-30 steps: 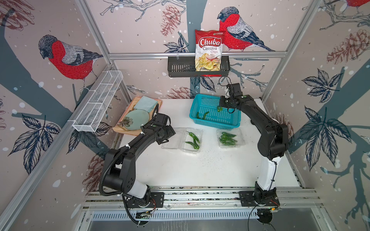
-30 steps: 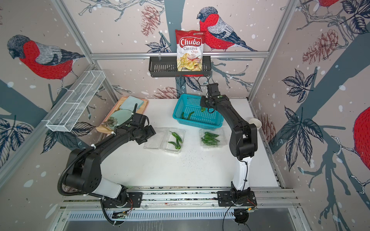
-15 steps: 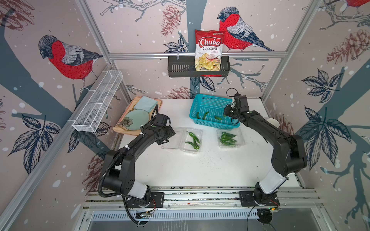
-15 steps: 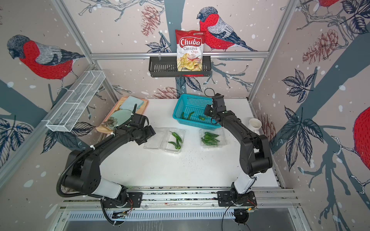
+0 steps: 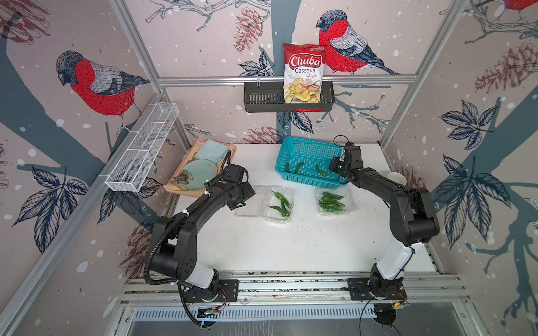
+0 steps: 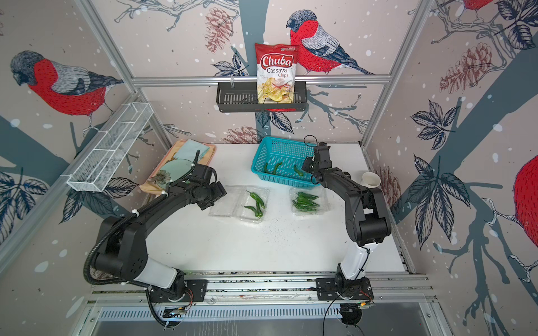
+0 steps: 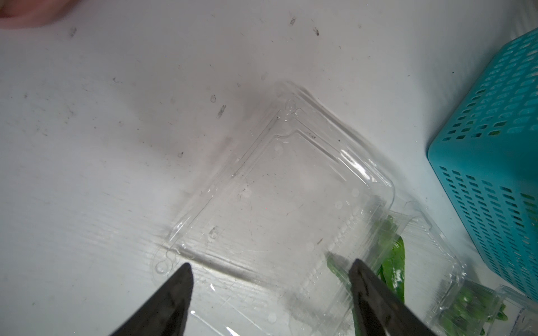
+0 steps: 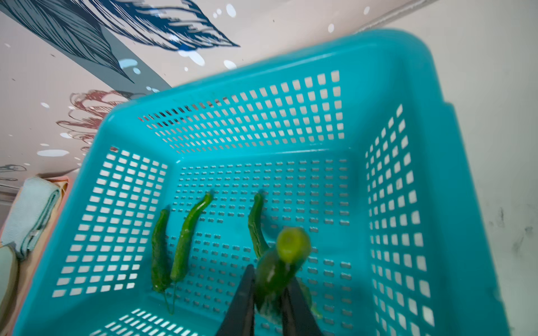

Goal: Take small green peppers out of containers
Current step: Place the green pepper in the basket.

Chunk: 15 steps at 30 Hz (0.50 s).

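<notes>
— Where's the pepper?
— Your right gripper [image 8: 270,283] pinches one pepper [image 8: 291,245] between its fingers [image 8: 244,305], over the basket [image 8: 448,174] and near the wall on that arm's side. It's blurred, so you can't judge how firm the pinch is. Three peppers [image 8: 186,238] lie on the basket floor beyond it.

— And the rest?
— Three more sit in the open box [image 5: 276,219]. A pile fills the second box [image 5: 349,203], just beside the basket. I can't tell whether that one's lid is up.

— My left?
— Your left gripper [image 7: 270,266] hangs over the open box's flat lid [image 7: 276,189], fingers spread wide, holding nothing.

— What can go wrong?
— If you let go this close to the wall, the pepper may catch the rim and roll onto the table [image 5: 291,247]. It's glossy and curved, so it may also cling to one finger and ride back out as you pull away. The boxes look thin and light. When you reach for the next pepper, a sideways nudge from your arm would slide or tip one. If your left gripper closes on that lid, expect it to buckle.
</notes>
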### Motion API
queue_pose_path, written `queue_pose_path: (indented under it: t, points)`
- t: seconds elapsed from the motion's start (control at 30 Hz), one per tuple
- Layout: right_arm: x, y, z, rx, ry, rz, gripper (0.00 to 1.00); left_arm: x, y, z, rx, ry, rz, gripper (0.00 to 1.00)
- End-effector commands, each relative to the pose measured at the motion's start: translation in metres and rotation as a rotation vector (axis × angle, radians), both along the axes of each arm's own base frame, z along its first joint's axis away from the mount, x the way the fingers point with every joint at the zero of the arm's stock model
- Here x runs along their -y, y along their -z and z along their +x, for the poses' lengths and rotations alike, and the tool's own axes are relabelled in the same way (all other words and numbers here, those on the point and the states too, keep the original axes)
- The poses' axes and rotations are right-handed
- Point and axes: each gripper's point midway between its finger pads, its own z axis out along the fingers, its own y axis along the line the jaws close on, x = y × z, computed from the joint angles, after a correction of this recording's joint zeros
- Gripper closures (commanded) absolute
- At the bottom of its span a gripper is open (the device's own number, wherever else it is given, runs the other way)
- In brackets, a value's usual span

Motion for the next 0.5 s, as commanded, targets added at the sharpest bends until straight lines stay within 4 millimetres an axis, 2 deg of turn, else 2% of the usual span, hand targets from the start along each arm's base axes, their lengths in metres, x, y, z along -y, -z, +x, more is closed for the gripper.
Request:
queue_pose_path:
  t: [0.0, 0.07, 0.13, 0.17, 0.2, 0.33, 0.47]
  points:
    - [0.003, 0.006, 0.003, 0.014, 0.010, -0.021, 0.75, 0.001, 0.000, -0.001, -0.008, 0.005, 0.005, 0.18]
    - [0.002, 0.016, 0.000, -0.014, 0.004, -0.032, 0.67, 0.002, -0.001, 0.000, -0.007, 0.008, 0.005, 0.18]
    - [0.004, 0.022, -0.003, -0.041, 0.006, -0.058, 0.44, 0.003, -0.002, 0.001, -0.004, 0.016, 0.013, 0.18]
    - [0.005, 0.023, -0.005, -0.051, 0.009, -0.076, 0.36, 0.004, -0.004, 0.003, 0.000, 0.025, 0.025, 0.18]
    - [0.005, 0.019, -0.008, -0.044, 0.009, -0.088, 0.32, 0.005, -0.005, 0.004, 0.001, 0.030, 0.038, 0.18]
    - [0.004, -0.004, -0.024, -0.006, -0.007, -0.101, 0.27, 0.008, -0.011, 0.009, 0.018, 0.047, 0.066, 0.17]
    - [-0.018, -0.043, -0.051, 0.075, -0.076, -0.129, 0.26, 0.012, -0.013, 0.014, 0.040, 0.055, 0.061, 0.16]
